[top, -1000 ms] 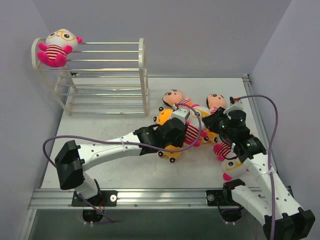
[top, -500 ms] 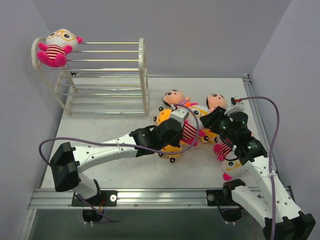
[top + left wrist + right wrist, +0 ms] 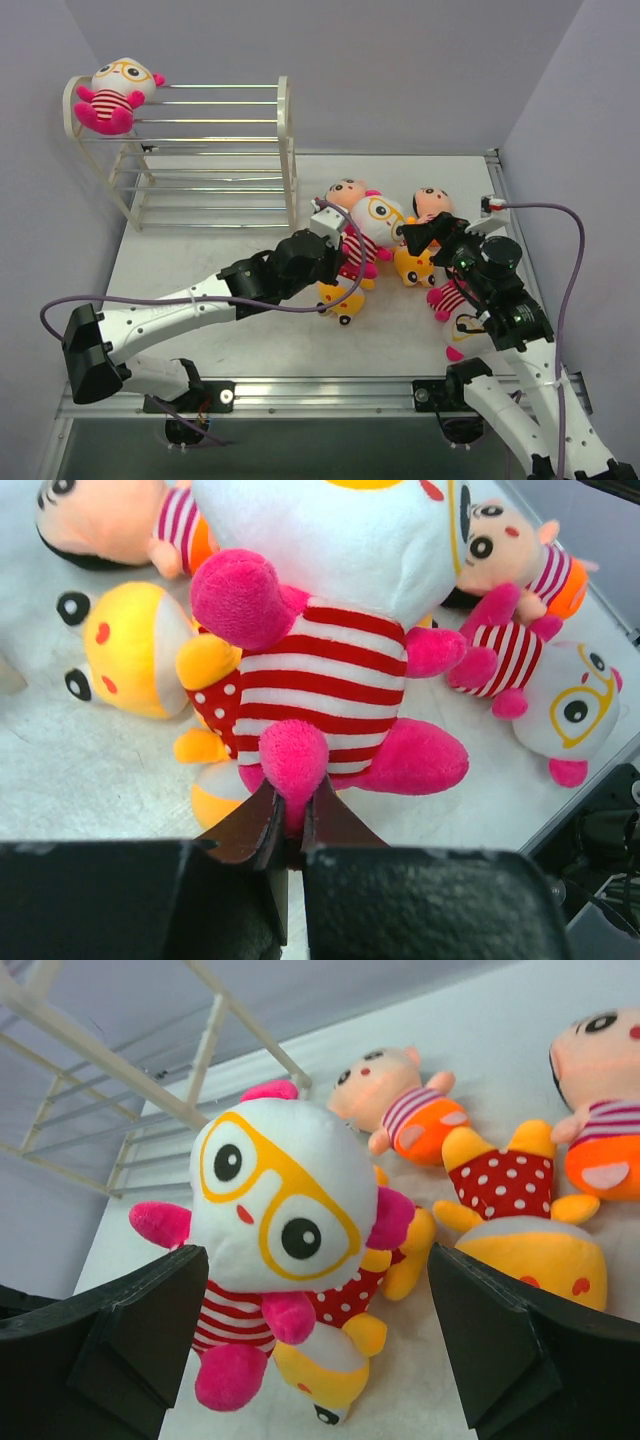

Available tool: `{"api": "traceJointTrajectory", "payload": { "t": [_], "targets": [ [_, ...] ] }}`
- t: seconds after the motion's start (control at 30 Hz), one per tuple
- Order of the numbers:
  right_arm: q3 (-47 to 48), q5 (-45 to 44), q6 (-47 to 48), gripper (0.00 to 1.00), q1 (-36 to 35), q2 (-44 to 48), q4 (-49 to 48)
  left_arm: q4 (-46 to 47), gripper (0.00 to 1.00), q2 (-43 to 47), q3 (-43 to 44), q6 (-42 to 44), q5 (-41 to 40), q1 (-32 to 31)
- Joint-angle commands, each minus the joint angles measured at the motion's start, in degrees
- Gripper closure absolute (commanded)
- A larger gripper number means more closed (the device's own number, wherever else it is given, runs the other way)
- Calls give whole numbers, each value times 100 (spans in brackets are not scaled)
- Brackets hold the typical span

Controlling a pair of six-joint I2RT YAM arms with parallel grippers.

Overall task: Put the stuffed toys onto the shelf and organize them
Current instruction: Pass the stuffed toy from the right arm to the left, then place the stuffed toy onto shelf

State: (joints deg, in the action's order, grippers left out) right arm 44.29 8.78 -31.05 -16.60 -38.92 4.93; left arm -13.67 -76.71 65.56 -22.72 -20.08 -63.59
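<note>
My left gripper (image 3: 290, 818) is shut on one pink leg of a white-faced pink stuffed toy (image 3: 320, 670) with yellow glasses, held up over the toy pile (image 3: 372, 222). My right gripper (image 3: 318, 1260) stands wide open just right of that toy (image 3: 280, 1200), touching nothing. Below it lie a yellow toy in a red dotted dress (image 3: 340, 298), a second one (image 3: 412, 265) and two peach-faced toys (image 3: 347, 192) (image 3: 432, 203). Another pink toy (image 3: 462, 318) lies under my right arm. The cream wire shelf (image 3: 215, 150) stands back left, one pink toy (image 3: 112, 95) on its top tier.
The table's metal rail (image 3: 300, 395) runs along the near edge, and purple walls close in on the left, back and right. Bare tabletop (image 3: 200, 260) lies between the shelf and the toy pile. Purple cables loop off both arms.
The left gripper shut on the pink toy's leg and pulled back to the left, raising the toy. The right gripper's jaws swung wide open and let the toy go.
</note>
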Motion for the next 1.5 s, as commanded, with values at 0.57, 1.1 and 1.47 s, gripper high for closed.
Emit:
{"api": "traceJointTrajectory", "payload": {
  "t": [0.57, 1.1, 1.47],
  "targets": [
    [88, -1467, 855, 0, -28, 1607, -361, 146, 98, 1141, 1782, 804, 943, 1269],
    [-114, -1080, 1144, 1, -36, 1062, -590, -1435, 97, 701, 3806, 726, 1971, 4264],
    [-316, -930, 1233, 1, -80, 886, -712, -2403, 98, -309, 4878, 514, 3791, 6727]
  ]
}}
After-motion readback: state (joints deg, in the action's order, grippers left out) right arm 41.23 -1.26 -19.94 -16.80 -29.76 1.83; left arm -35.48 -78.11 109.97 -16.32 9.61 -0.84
